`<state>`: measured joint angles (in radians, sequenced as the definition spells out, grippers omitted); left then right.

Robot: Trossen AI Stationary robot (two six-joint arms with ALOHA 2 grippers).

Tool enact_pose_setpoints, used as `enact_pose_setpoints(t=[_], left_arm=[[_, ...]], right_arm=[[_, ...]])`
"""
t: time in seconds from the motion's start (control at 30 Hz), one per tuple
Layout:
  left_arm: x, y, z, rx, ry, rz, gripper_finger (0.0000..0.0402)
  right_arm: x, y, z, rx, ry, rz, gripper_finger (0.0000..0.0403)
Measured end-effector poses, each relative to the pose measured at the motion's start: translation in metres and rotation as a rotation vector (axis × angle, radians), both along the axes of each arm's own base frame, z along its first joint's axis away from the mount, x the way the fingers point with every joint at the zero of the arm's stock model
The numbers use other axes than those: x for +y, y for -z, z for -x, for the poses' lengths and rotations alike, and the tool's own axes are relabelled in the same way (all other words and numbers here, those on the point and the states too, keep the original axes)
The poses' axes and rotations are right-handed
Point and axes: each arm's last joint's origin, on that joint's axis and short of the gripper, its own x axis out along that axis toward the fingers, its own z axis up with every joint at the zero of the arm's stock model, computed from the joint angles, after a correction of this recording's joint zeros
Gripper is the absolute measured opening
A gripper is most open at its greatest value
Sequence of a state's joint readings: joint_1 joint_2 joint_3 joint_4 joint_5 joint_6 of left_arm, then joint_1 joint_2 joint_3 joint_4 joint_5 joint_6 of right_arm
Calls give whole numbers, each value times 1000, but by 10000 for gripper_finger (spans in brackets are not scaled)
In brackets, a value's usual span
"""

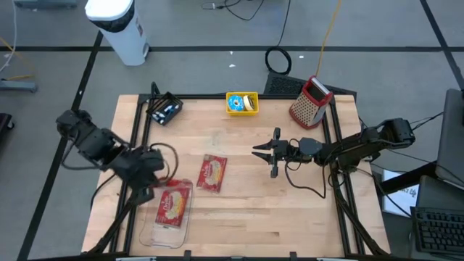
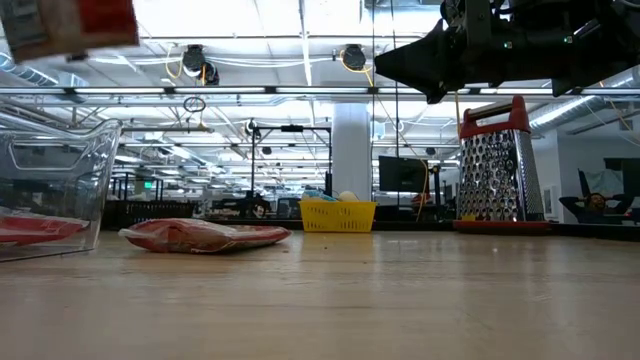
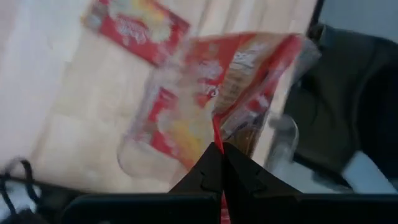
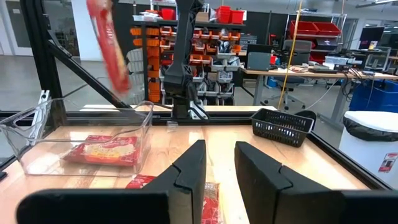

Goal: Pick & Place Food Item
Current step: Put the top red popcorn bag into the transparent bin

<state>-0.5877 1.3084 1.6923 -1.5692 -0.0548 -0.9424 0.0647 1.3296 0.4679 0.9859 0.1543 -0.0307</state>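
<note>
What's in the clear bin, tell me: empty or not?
Not empty. One red food packet lies flat inside the clear bin; the left claw holds another packet above it.

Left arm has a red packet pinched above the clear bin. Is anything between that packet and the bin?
Nothing visible. The left gripper holds the red packet by an edge, hanging over the open-topped clear bin. One packet already lies flat on the bin's floor, leaving room. The right gripper is off to the side.
</note>
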Motion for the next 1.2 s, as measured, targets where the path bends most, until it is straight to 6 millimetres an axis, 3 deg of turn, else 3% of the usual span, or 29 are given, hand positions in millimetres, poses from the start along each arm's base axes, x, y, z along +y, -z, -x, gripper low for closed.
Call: enact_pose_setpoints(t=[0.23, 0.6, 1.03, 1.2], left_arm=[[-29, 6, 10, -1, 56, -52, 0], [-73, 39, -13, 69, 168, -210, 0], [-94, 79, -29, 195, 132, -265, 0], [-94, 95, -34, 90, 234, -151, 0]], right_arm=[[0, 0, 0, 0, -1, -1, 77], [0, 0, 0, 0, -1, -2, 77], [0, 0, 0, -2, -2, -15, 77], [0, 0, 0, -2, -2, -16, 77]])
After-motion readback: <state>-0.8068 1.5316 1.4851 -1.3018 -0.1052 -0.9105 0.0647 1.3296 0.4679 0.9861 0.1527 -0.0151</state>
